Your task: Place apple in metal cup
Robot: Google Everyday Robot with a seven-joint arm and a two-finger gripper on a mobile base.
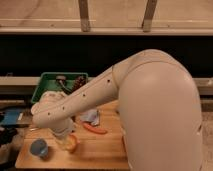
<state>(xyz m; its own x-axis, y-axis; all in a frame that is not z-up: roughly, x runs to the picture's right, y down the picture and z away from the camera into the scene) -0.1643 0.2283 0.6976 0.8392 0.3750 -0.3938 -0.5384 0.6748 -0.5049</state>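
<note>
The robot's cream arm (pixel 95 95) reaches down and left across a wooden table (pixel 100 150). Its gripper (pixel 64 139) sits low at the arm's end, well above the table, right beside the apple (pixel 73 143). A light blue cup (pixel 39 148) stands near the table's left edge. A long red-orange vegetable (pixel 95 129) lies behind the apple, and a green bin (pixel 50 81) sits farther back.

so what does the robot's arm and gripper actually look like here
The arm is cream-white with smooth rounded shells: a big bulbous shoulder housing tapering into a tube-like forearm with a row of small dark dots along it. The gripper sits low at the wrist end over the wooden table, beside the apple, mostly hidden. No cables visible.
</note>
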